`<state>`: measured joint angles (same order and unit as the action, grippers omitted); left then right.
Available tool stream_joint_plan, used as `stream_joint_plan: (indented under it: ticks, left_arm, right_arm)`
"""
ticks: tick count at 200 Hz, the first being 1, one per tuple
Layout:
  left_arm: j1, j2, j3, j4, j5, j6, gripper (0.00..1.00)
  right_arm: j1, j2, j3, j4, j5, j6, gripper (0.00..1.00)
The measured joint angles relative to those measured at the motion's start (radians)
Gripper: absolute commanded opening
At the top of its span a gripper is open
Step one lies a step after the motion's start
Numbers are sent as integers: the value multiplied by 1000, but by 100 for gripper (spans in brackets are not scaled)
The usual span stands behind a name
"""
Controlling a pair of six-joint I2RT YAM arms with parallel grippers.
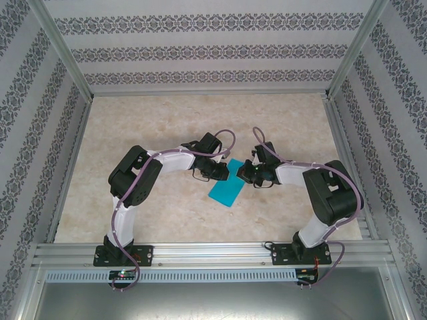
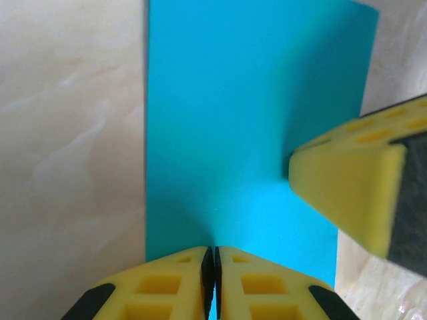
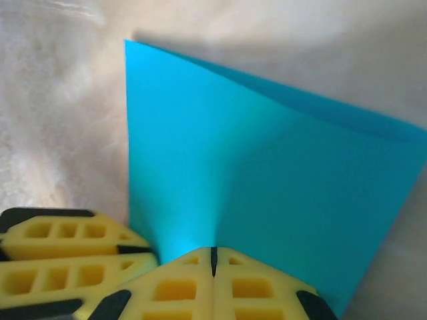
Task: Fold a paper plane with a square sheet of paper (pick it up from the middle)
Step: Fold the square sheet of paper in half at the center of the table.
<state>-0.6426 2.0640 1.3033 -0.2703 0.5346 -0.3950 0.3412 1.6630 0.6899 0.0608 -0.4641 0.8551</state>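
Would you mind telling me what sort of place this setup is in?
Probably a purpose-built robot test booth: two arms bolted to a metal rail, a marble-look table walled by patterned panels on aluminium posts.

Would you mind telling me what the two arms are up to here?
Both arms reach in over a teal sheet of paper on the table. The left end effector, part open, and the right end effector, shut, are on its far end, close together. The sheet looks like a narrow rectangle, not yet a plane.
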Motion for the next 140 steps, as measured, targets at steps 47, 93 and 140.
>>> stream_joint_plan:
  ticks: [47, 93, 140]
  left_arm:
    - [0, 0, 0, 0, 0, 2, 16]
    - [0, 0, 0, 0, -1, 3, 16]
    - [0, 0, 0, 0, -2, 3, 16]
  right_arm:
    - [-55, -15, -40, 31, -28, -45, 0]
    - [-130, -60, -95, 50, -30, -60, 0]
    - [-152, -97, -103, 14, 5, -70, 0]
